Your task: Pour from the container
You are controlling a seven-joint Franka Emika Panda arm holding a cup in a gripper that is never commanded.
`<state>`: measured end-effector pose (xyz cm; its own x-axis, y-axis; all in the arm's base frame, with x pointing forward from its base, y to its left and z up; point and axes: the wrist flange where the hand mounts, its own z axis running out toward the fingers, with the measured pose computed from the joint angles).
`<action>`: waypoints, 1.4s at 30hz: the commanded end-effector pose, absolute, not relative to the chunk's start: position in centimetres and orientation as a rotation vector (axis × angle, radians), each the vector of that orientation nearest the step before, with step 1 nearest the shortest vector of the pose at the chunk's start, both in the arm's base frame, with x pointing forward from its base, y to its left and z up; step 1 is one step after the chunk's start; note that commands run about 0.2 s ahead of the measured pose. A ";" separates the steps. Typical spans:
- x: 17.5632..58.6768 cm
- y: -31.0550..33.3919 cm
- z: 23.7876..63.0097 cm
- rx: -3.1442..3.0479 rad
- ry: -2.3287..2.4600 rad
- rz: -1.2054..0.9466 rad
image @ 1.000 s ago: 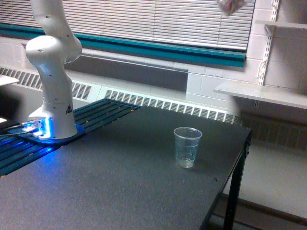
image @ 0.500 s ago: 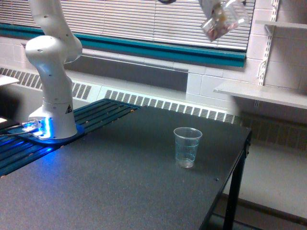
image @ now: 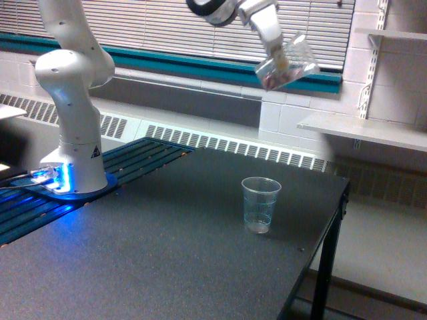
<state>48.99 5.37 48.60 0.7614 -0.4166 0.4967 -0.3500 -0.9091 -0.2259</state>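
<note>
Your gripper (image: 279, 61) clamps the container (image: 288, 62), contents blurred; it tilts, mouth up-right, high above the cup (image: 260, 204).

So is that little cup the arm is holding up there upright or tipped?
Tipped. The container hangs slanted in the gripper, reddish pieces gathered at its lower end.

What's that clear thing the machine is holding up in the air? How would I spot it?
Start at the window blinds and follow the white arm to its gripper. There hangs the container, tilted, with reddish-brown bits inside. The ribbed cup stands upright on the table below and looks empty.
</note>
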 end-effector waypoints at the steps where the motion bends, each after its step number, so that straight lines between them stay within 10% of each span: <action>1: 47.8 4.6 46.3 -2.860 0.580 -0.794; 42: 43.3 1.4 35.8 -2.988 0.624 -0.354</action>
